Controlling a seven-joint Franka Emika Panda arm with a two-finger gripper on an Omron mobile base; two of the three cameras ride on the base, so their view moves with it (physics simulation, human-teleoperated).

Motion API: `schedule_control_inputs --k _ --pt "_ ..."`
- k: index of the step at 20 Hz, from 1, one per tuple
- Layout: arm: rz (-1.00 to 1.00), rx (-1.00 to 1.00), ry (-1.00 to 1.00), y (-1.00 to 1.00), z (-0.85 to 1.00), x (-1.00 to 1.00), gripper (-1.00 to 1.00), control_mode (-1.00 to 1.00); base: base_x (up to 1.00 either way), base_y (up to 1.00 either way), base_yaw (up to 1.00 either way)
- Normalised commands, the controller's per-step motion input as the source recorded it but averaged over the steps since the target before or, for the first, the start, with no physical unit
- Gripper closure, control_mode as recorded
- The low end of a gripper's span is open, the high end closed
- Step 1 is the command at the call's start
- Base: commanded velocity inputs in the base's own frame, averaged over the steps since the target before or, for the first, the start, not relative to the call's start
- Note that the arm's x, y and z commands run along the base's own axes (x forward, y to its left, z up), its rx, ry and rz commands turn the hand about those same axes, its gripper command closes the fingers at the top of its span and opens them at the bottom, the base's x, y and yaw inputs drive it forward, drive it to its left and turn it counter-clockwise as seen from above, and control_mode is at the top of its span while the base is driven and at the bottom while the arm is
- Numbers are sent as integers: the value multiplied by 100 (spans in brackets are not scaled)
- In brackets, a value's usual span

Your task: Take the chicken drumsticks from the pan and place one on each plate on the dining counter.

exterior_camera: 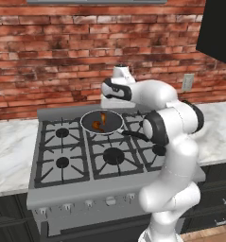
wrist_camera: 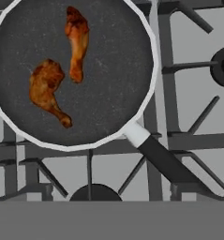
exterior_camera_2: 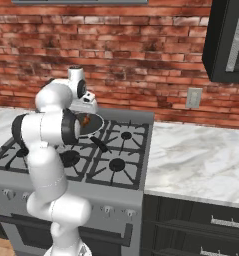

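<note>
Above the gas stove (exterior_camera: 62, 156), my pincer hangs over the pan (wrist_camera: 127, 56); its fingertips are hidden, so I cannot tell whether they are spread or pressed together. Judged status: no transfer is complete. Both chicken drumsticks lie inside the pan, and both plate placements remain. In the hand view, one drumstick (wrist_camera: 77, 41) sits at 12 o'clock in the pan. The second drumstick (wrist_camera: 47, 89) sits at 8 o'clock, thin bone end toward 5 o'clock. Both are orange-brown, club-shaped, lying apart. The pan handle (wrist_camera: 167, 161) runs toward 5 o'clock.
</note>
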Motion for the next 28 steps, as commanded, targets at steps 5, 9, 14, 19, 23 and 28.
schedule_control_inputs --k 5,9,14,19,23,28 --pt "-5 0 0 23 -30 39 -100 -100 0 0 0" --pt "-9 0 0 24 -33 27 -100 -100 0 0 0" --pt "-11 0 0 2 -30 32 -100 -100 0 0 0" --pt "-9 0 0 1 -26 40 -100 -100 0 0 0" --pt "-1 0 -1 0 -20 34 -100 -100 0 0 0" --pt "0 0 -3 0 -23 21 -100 -100 0 0 0"
